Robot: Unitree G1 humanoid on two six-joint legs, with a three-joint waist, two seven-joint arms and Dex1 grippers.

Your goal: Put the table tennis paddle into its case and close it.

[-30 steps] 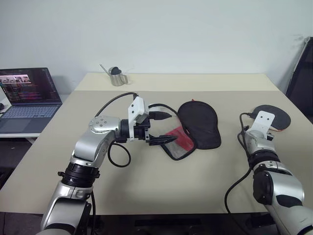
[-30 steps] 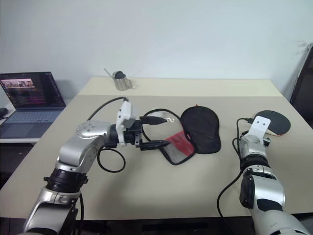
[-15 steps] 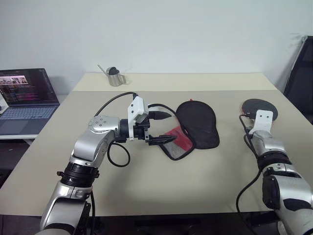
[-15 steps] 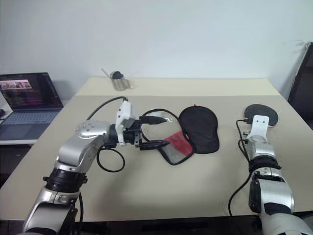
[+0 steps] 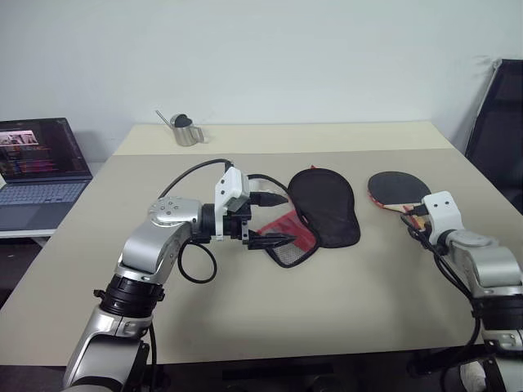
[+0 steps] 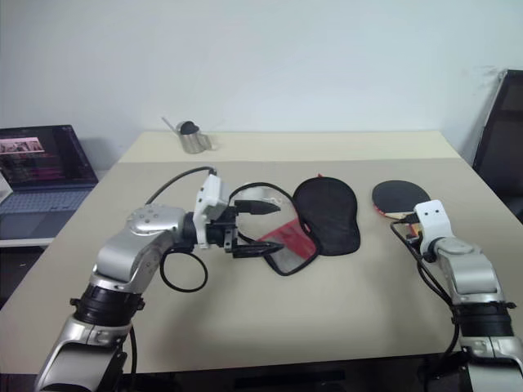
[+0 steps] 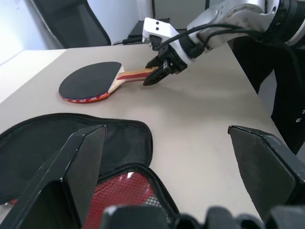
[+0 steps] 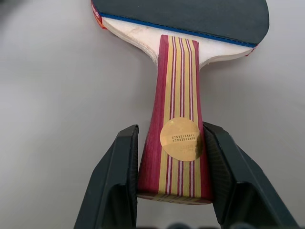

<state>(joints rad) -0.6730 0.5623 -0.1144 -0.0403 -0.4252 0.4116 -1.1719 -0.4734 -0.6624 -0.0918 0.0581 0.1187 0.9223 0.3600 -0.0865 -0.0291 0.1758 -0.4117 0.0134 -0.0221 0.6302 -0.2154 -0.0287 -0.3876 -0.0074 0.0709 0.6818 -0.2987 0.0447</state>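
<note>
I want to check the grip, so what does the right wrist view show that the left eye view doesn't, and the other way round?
Right wrist view: the fingers pressed against both sides of the handle, and a round gold sticker on it.
Left eye view: the open case, the left gripper open at its flap, a laptop and a metal can.
Both: the paddle, its handle in the right gripper, and the table.
</note>
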